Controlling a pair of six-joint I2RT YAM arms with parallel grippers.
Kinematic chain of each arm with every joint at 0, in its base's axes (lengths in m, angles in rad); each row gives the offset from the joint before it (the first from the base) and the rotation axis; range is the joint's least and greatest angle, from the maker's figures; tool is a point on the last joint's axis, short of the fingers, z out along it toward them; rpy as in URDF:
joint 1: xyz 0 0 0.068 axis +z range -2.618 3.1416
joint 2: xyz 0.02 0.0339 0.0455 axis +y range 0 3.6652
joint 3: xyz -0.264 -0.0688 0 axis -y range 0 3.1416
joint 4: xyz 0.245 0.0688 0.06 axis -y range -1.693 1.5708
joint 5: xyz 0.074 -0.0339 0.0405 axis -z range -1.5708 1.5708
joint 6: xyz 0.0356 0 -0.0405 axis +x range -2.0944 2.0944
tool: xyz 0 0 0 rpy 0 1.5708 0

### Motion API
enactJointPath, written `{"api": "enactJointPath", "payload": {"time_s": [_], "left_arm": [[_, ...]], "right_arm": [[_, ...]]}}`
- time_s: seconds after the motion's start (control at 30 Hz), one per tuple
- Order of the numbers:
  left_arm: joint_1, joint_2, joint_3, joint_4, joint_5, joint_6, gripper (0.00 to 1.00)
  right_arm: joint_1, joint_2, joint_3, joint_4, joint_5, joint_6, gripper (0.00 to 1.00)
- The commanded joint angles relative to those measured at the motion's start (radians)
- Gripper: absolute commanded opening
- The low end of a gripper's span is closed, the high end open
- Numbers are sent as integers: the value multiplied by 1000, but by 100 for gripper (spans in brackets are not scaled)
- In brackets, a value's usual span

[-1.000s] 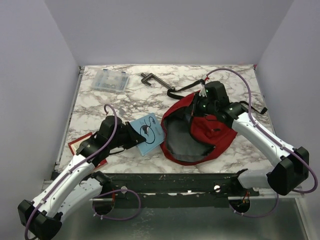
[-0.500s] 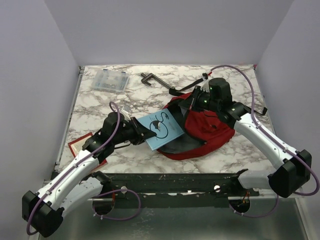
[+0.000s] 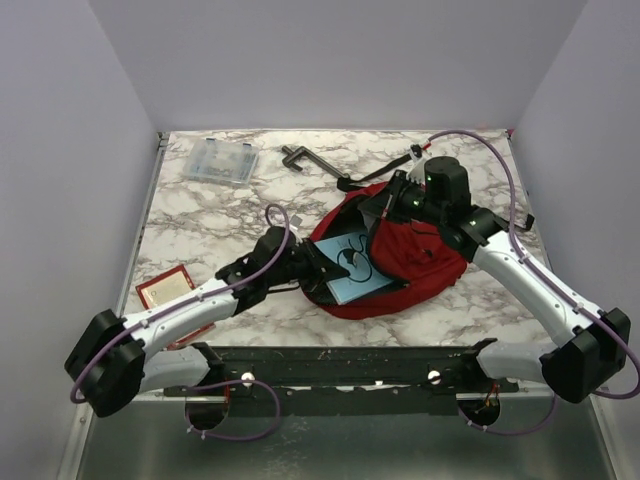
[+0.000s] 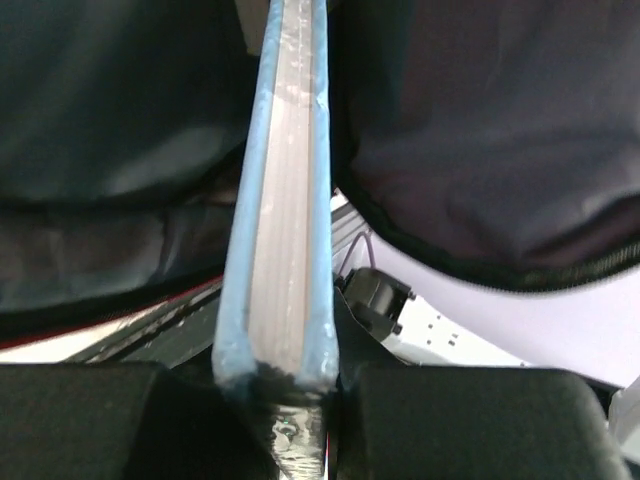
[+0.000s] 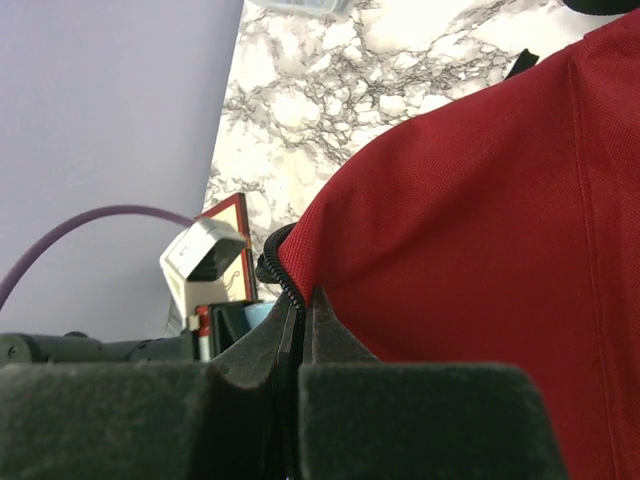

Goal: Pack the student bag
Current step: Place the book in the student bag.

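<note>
left gripper (image 4: 290, 400) is holding a thin light-blue book (image 4: 285, 200) in the mouth of the large red fabric backpack (image 3: 425, 262)
backpack is lying right of centre on the white marble table (image 3: 200, 215), mouth facing the left arm. right gripper (image 5: 298, 340) is pinching the zipper edge, fingers fully closed on red fabric, lifting it so the mouth is gaping. left fingers are clamping the book's end at a narrow gap, edge-on, so it is lining up between the dark lining walls.
</note>
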Motion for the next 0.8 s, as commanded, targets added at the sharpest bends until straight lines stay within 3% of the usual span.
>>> {"api": "enactJointPath", "payload": {"time_s": [0.0, 0.17, 0.33, 0.5, 0.57, 0.7, 0.77], "left_arm": [[-34, 124, 107, 283, -61, -61, 0], [-65, 328, 202, 334, -79, -160, 0], [-101, 509, 305, 342, -279, -191, 0], [-117, 672, 413, 290, -310, -255, 1], [-120, 706, 469, 196, -316, -238, 11], [-121, 702, 471, 121, -297, -214, 44], [-120, 688, 447, 101, -268, -208, 53]], "right_arm": [[1, -80, -13, 60, -45, 21, 1], [1, -111, -29, 58, -57, 29, 1], [2, -137, -43, 54, -56, 38, 1], [1, -167, -41, 9, -4, 10, 1], [1, -172, -41, -10, 17, -4, 1], [1, -185, -42, -39, 45, -34, 1], [1, -191, -46, -43, 60, -42, 1]]}}
